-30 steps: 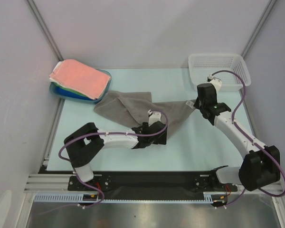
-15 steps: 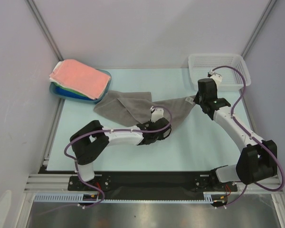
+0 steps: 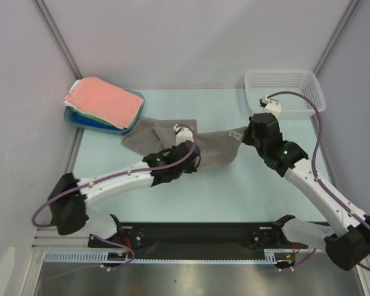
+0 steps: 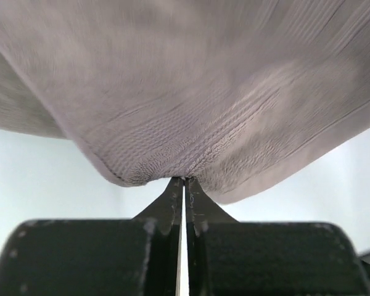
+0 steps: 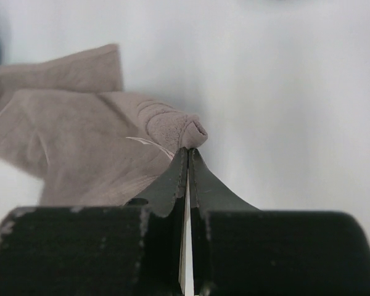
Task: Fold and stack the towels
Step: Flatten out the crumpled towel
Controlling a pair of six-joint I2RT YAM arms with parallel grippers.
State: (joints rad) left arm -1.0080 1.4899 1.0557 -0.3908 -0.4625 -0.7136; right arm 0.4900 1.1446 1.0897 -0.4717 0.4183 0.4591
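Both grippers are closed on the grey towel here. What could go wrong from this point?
The left gripper pinches only a thin edge of the grey towel, so it may slip free when lifted. The right gripper holds a bunched corner, so the fold could come out uneven.

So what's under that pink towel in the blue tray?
Thin edges of other folded towels, one of them greenish, peek out beneath the pink towel, all resting in the blue tray. How many lie there is hidden by the pink one.
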